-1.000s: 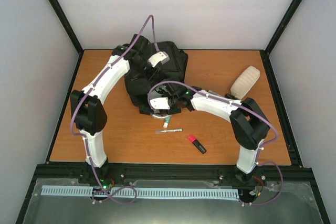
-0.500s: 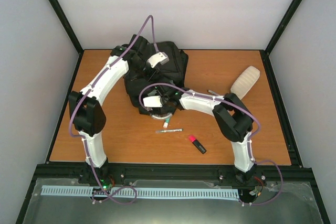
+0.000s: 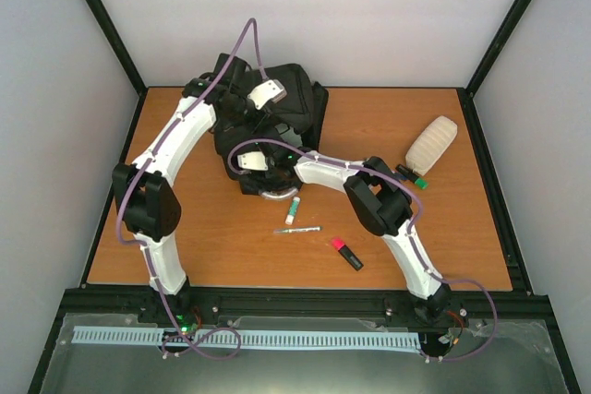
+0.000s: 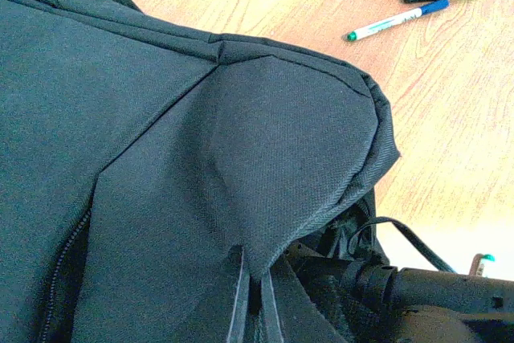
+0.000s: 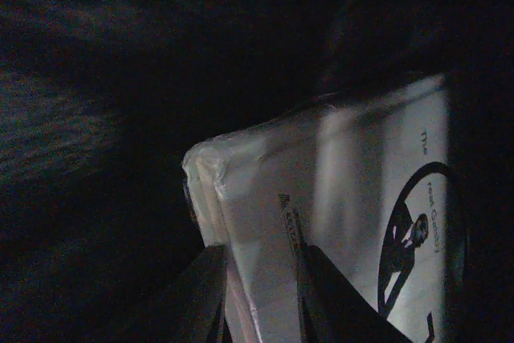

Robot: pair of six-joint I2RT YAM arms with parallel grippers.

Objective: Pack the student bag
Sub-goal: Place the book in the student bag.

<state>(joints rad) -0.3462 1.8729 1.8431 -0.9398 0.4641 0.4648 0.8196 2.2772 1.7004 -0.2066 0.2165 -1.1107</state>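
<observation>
Student bag [image 3: 300,103], just the one, sits at the far middle of the wooden table [image 3: 185,228]. It is big, black, soft woven fabric, slumped in a heap, with a zip [image 4: 68,255] running down one panel and a grey loop [image 3: 272,197] at its near edge.

Two white arms are at it. The left arm [image 3: 171,149] reaches up and over from the left. The left gripper [image 4: 250,279] is pinched tight on a fold of the bag's cloth, drawing it into a peak.

The right arm [image 3: 374,200] bends sharply leftward. The right gripper [image 5: 261,259] is down in the dark of the bag, fingers narrow, one on either side of the edge of a clear-wrapped printed pack [image 5: 361,222]. Whether they press it I cannot tell.

Loose on the table:
- one cream ribbed case [image 3: 431,143]
- one black-and-pink highlighter [image 3: 346,253]
- one black marker with a green cap [image 3: 413,177]
- one white stick with a green label round its middle
- two pens, one near the highlighter [image 3: 297,229] and one by the marker [image 4: 393,20]
</observation>
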